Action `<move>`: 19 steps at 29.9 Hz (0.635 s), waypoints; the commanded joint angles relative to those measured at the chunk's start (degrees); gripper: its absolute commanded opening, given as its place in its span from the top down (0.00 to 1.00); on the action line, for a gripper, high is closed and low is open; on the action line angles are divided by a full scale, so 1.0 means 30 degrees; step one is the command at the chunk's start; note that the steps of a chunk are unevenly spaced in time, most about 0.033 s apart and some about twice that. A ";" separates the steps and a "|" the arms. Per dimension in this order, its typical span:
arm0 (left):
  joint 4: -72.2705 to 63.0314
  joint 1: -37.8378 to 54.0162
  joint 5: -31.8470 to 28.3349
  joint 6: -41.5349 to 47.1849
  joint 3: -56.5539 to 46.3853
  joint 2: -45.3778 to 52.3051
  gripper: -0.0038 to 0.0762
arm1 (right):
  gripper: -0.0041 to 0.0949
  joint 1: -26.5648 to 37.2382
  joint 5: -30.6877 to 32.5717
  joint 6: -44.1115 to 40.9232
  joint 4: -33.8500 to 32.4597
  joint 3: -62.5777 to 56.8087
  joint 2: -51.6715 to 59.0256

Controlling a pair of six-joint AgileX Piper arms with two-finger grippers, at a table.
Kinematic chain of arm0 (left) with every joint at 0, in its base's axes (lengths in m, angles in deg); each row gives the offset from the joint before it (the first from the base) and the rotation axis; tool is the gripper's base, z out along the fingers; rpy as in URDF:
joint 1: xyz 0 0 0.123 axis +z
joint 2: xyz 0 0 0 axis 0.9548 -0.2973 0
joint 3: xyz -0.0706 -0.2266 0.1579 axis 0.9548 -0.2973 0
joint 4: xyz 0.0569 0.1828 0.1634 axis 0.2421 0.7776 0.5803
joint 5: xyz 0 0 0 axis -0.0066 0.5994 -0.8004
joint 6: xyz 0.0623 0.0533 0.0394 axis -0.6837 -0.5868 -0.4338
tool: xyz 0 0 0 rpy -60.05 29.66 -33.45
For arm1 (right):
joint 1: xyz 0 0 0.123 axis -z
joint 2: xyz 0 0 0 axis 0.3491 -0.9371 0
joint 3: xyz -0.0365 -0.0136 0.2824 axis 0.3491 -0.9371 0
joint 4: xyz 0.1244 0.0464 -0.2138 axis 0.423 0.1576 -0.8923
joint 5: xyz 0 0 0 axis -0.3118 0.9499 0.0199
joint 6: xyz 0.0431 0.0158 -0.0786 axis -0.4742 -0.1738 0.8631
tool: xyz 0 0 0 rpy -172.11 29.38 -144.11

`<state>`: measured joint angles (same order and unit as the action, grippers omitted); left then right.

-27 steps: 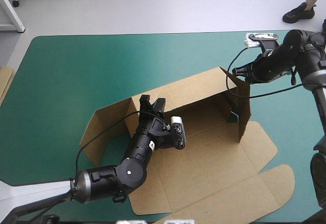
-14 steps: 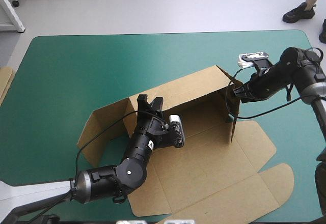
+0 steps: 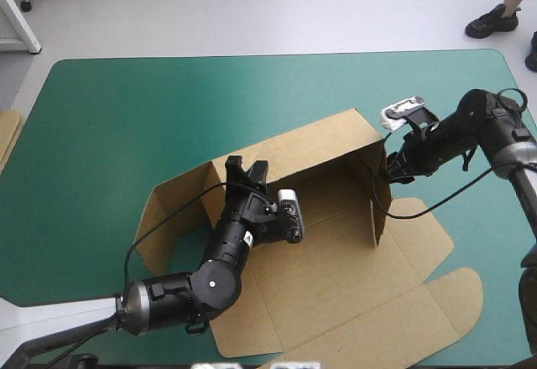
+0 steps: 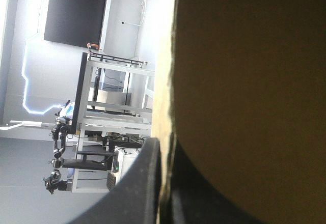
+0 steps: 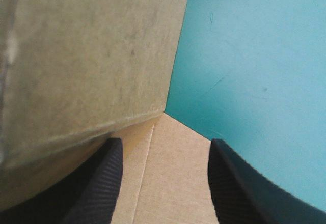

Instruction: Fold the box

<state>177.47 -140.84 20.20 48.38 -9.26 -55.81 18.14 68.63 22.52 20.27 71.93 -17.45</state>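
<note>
Lying a little right of the table's middle on the teal-green cover (image 3: pixel 168 109), the box (image 3: pixel 336 260) is half raised. Its floor and lid panels are flat toward the near side, and its far wall (image 3: pixel 310 147) stands upright. That wall's long axis runs from near-left to far-right.

The left gripper (image 3: pixel 249 168) is at the left part of the far wall. In its wrist view the board's pale edge passes between the two black fingers, which are pressed together on it, so it is pinching the wall and seems to be steadying it.

The right gripper (image 3: pixel 393 170) is at the opposite end, just outside the right end flap (image 3: pixel 379 205). This flap stands upright across the wall's long axis at the far-right corner. In the right wrist view the fingers (image 5: pixel 102 183) are spread, with flat board and bare cover showing between them and the raised flap close beside one finger. The gripper holds nothing and looks to be touching or nearly touching the flap's outer face.

The coming move likely turns on this: the flap lies directly to the left of the right gripper, between it and the box's inside. The right arm is much the nearer of the two, so it would probably push leftward, swinging the flap in against the floor's right edge. The held wall at the other end would resist the shove.
</note>
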 commanded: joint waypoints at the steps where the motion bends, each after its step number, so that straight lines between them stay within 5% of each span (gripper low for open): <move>1: 0.0520 -0.0170 0.0429 0.0354 0.0377 0.0578 0.96 | 0.44 0.0100 0.0515 0.0791 0.1318 0.0470 0.0944; 10: 0.0520 -0.0170 0.0261 0.0354 0.0377 0.0578 0.96 | 0.44 0.0100 0.0691 -0.0584 0.0137 -0.0653 0.2678; 19: 0.0454 -0.0170 0.0093 0.0354 0.0377 0.0578 0.96 | 0.38 0.0100 -0.2262 0.1874 0.0307 -0.1579 0.3598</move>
<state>177.39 -140.84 19.86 48.38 -9.26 -55.81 18.14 65.14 26.65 20.82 66.06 -8.78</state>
